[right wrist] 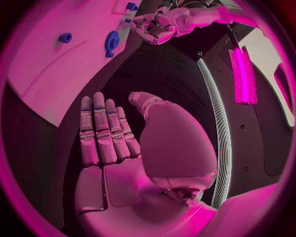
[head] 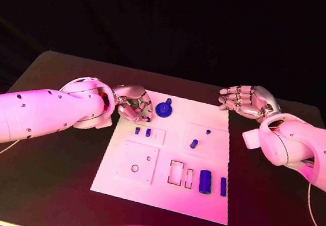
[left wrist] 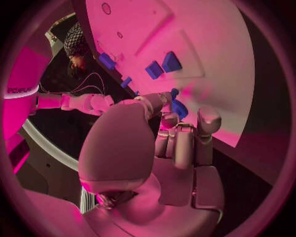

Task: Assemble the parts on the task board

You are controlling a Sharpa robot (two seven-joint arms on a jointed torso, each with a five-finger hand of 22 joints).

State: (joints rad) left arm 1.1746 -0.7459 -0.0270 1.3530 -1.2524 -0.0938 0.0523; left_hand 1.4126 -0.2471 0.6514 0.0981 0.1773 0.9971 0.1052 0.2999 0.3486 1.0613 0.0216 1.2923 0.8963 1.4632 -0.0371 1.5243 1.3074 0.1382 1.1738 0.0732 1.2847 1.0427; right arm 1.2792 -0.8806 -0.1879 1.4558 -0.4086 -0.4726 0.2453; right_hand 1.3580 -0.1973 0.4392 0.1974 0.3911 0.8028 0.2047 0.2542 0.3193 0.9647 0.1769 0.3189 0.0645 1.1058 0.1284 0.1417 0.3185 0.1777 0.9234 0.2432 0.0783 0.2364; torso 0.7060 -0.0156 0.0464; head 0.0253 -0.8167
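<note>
Left hand [head: 133, 103] sits at the left edge of the task board [head: 161, 198], a little above mid-frame in the head view, fingers curled over the board's upper left corner. Whether it holds anything I cannot tell: in the left wrist view its fingertips [left wrist: 169, 120] bunch right beside the round blue part [left wrist: 178, 107], possibly touching it, but no clear pinch shows.

Going from the near edge outward in the head view: low on the board lie two upright blue bars [head: 205, 181], side by side next to a pair of rectangular cut-outs [head: 177, 172], with a square plate with a small hole [head: 136, 162] to their left. Higher up, two small blue pegs [head: 142, 131] stand on the left square, and two more small pegs [head: 194, 143] on the right one. Near the top of the board is the round blue part [head: 165, 109], just right of the left hand.

Right hand [head: 248, 101] hovers beyond the board's upper right corner, empty, fingers straight and close together, palm open.

The parts look like small rigid plastic: light, stiff, probably smooth and apt to slip or tip. The round part is best pinched across its rim; the bars across their long sides.
</note>
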